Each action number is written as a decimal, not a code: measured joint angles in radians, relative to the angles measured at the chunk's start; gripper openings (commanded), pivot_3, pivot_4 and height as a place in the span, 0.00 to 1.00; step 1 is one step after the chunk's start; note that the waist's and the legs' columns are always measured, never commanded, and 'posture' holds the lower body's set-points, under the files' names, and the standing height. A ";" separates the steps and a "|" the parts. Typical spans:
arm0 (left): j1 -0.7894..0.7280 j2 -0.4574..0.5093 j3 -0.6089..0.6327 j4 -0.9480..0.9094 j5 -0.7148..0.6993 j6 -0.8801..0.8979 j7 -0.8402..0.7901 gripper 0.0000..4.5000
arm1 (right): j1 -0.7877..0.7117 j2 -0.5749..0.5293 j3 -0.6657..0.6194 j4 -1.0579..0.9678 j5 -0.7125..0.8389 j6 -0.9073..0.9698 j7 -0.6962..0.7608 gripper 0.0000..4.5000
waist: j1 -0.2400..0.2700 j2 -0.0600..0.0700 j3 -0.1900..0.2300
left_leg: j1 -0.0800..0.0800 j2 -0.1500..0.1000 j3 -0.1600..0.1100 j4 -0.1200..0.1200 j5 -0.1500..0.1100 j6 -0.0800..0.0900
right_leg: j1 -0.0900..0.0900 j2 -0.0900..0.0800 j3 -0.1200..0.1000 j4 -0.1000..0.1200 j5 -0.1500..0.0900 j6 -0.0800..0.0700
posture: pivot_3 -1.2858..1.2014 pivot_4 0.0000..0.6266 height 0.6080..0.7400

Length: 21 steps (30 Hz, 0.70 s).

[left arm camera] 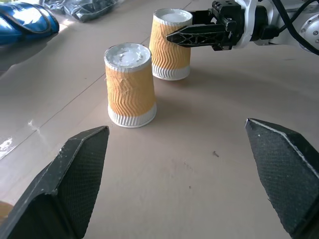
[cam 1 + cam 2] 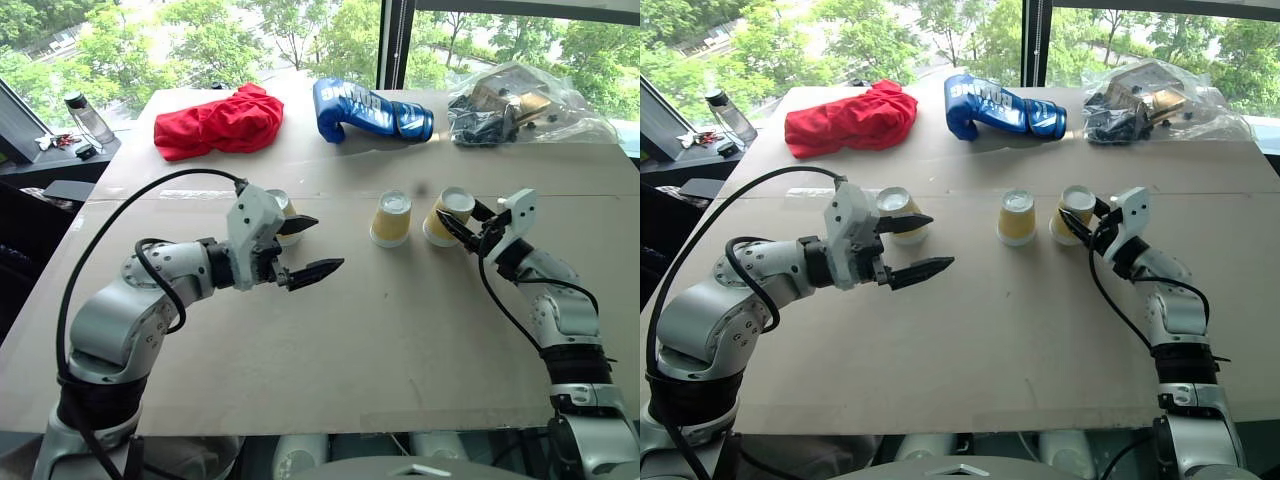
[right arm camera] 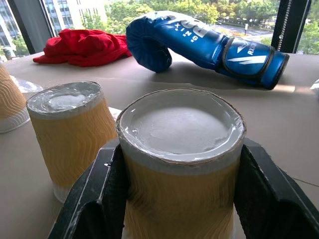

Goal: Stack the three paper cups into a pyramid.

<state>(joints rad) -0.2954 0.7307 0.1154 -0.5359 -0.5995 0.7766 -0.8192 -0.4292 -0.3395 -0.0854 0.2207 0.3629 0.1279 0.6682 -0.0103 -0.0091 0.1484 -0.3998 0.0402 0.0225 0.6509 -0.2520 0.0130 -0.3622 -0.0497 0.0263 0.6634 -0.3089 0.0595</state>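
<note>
The right gripper [image 2: 462,226] has its fingers clamped on one paper cup [image 2: 447,216], just beside the middle cup [image 2: 391,219]. The left gripper [image 2: 305,247], fingers spread wide, hovers near the third cup [image 2: 898,207].

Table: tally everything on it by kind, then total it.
Paper cups: 3
Red cloth: 1
Blue boxing glove: 1
Plastic bag of items: 1
Total: 6

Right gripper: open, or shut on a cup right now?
Shut on a cup. The right gripper has one black finger pressed against each side of the upside-down paper cup, beside the middle cup.
</note>
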 measured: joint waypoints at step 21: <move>0.005 0.015 0.004 -0.005 -0.032 -0.013 0.030 1.00 | -0.054 0.042 0.066 0.046 -0.043 0.031 0.032 0.99 | -0.006 -0.001 0.001 | 0.000 0.000 0.000 -0.001 0.000 0.000 | -0.001 0.000 0.000 0.000 0.000 0.000 | 0.52 0.24 1.00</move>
<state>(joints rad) -0.2908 0.7454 0.1196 -0.5406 -0.6313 0.7637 -0.7895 -0.4836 -0.2979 -0.0189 0.2666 0.3195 0.1588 0.6998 -0.0166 -0.0097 0.1491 -0.3998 0.0402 0.0226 0.6499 -0.2521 0.0131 -0.3631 -0.0494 0.0263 0.6639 -0.3089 0.0594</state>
